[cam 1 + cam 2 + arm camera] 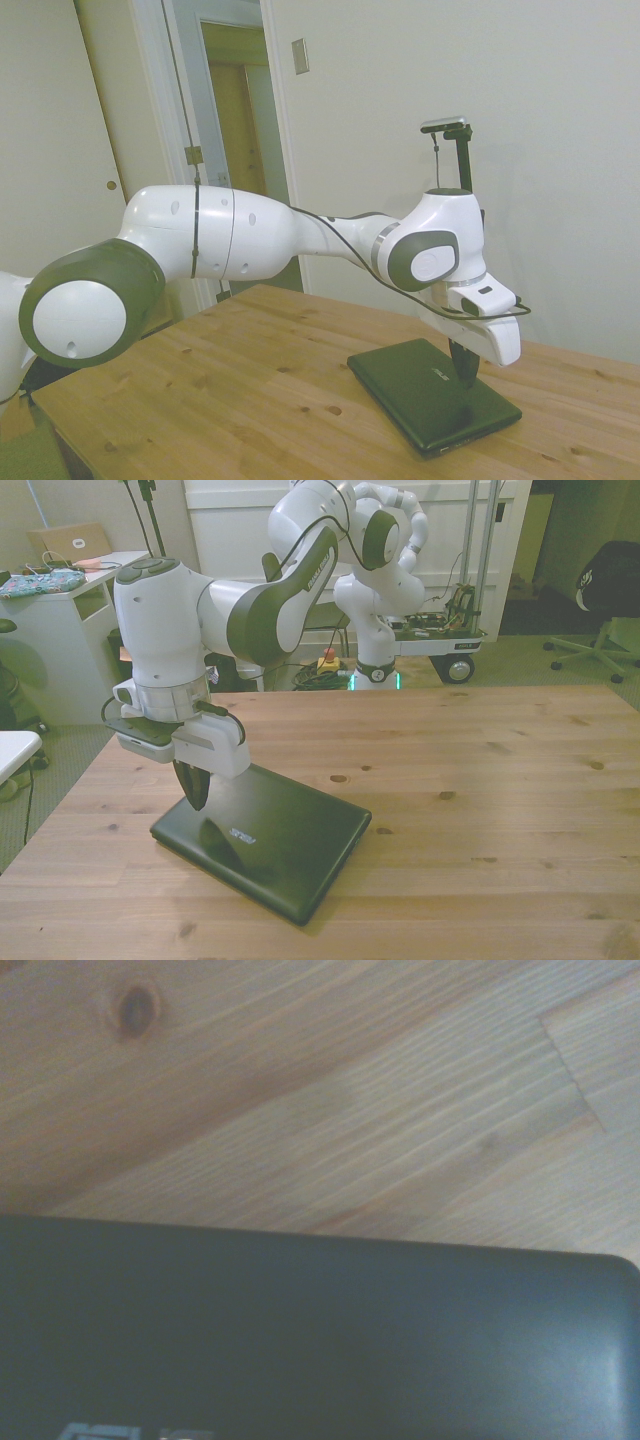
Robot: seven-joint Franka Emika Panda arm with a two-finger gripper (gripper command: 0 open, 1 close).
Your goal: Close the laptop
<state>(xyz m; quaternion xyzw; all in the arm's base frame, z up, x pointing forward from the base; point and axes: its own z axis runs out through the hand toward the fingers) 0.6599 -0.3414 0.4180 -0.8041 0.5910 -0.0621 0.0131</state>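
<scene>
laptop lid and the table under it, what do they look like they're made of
The small black laptop lies shut. Its lid looks like glossy plastic: it mirrors the gripper above it as a dark reflection and carries a small silver logo. Coated metal can't be ruled out. The light wooden table looks like pine boards with a smooth, low-sheen finish: visible grain, dark knots and plank seams.

Black laptop (270, 845) shut, flat on table.
</scene>
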